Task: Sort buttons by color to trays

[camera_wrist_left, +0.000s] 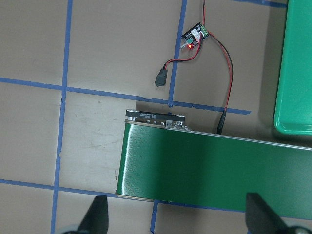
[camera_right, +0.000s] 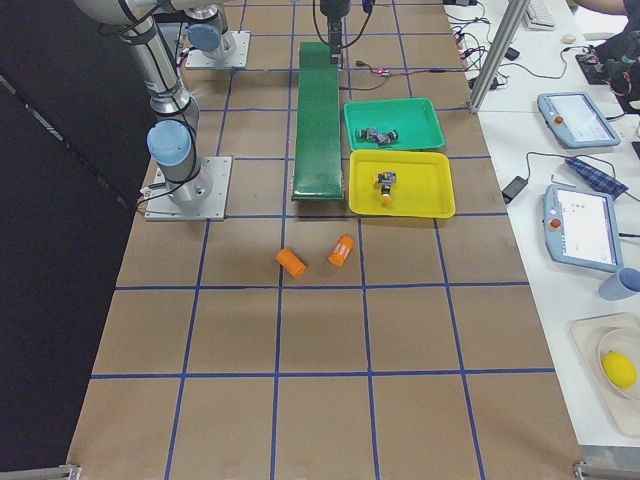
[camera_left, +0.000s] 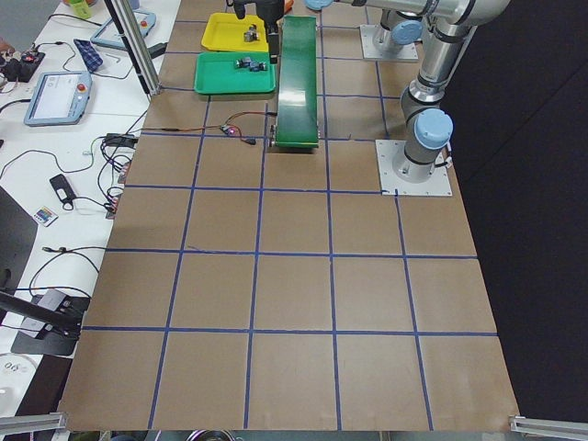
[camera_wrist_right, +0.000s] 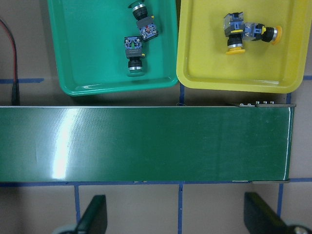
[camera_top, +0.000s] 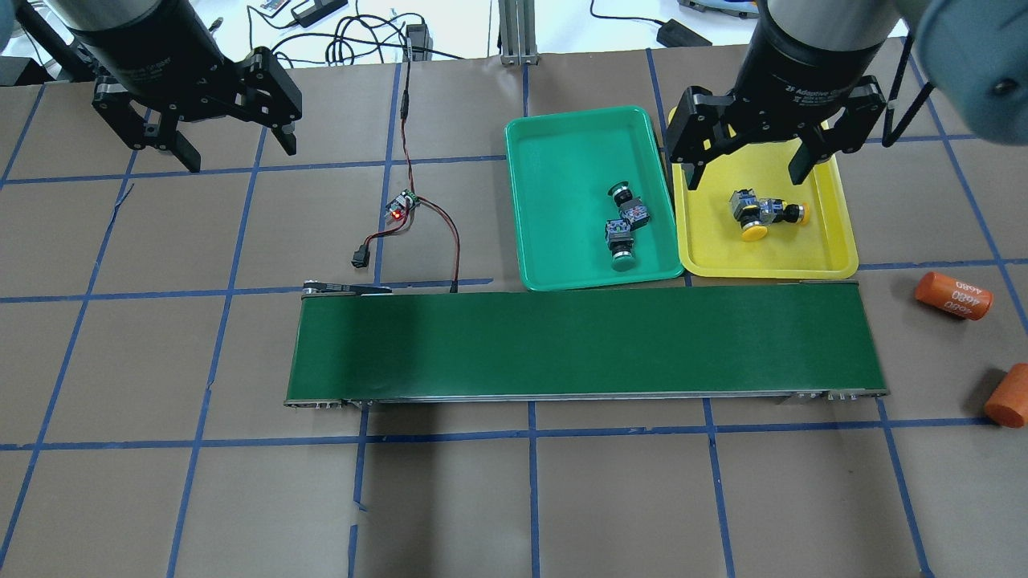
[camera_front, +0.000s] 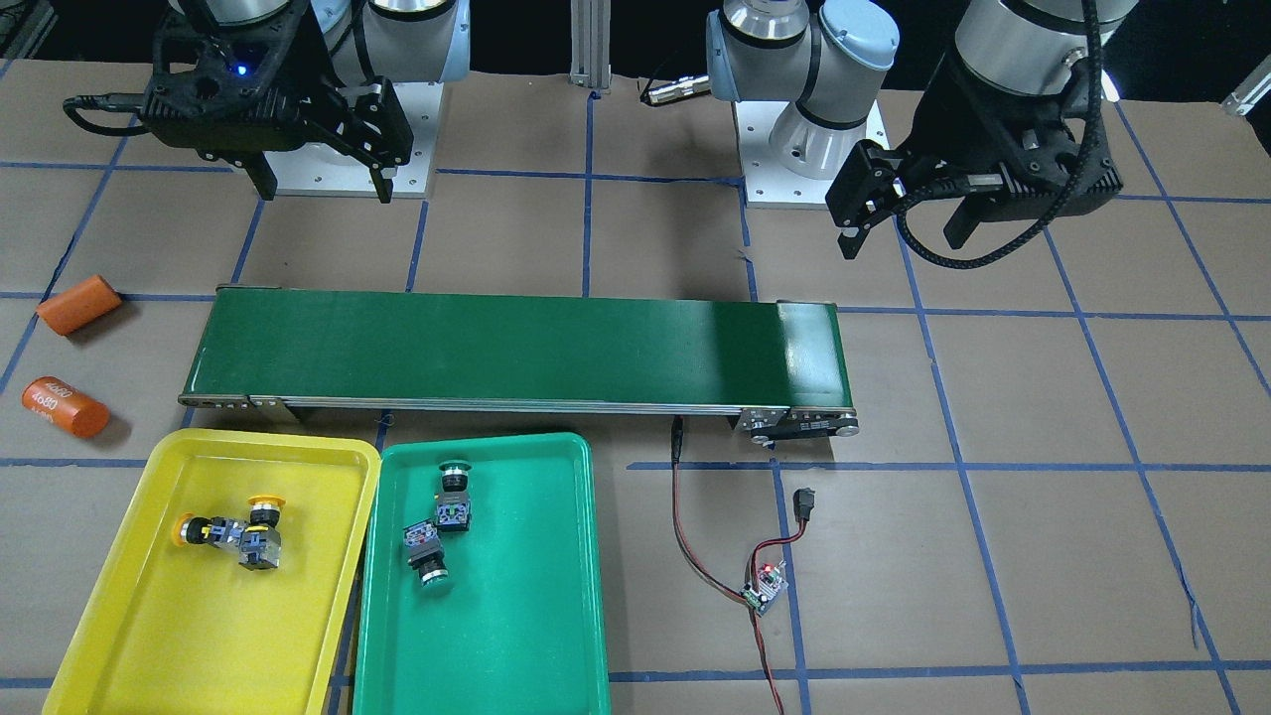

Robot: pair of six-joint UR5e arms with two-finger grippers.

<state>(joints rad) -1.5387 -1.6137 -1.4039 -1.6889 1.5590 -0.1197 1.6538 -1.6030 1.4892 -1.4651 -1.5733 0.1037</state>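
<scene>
1. The right gripper (camera_top: 747, 172) has its jaws spread wide with nothing between them. It hangs raised above the table and touches nothing.
2. The left gripper (camera_top: 241, 152) is likewise spread wide and empty, and raised above the brown papered table (camera_top: 161, 498) near the belt's other end.
3. The bright yellow shallow rectangular plastic tray (camera_front: 119, 616) holds both yellow-capped push buttons (camera_front: 243, 536). Their black-and-grey switch bodies lie on their sides and touch each other, in the half nearer the belt.
4. The green shallow rectangular plastic tray (camera_front: 496, 626) sits just beside the yellow tray. It holds both green-capped push buttons (camera_front: 453, 508), which lie on their sides with bodies meeting and caps pointing apart.
5. The long dark-green conveyor belt (camera_top: 586, 345) runs along the trays' short edges, between the trays and the robot bases.
6. Two orange cylinders (camera_front: 77, 303) lie on the table off the belt's end near the yellow tray.
7. A small circuit board with red and black wires (camera_front: 765, 588), its red light lit, lies beside the green tray.
</scene>
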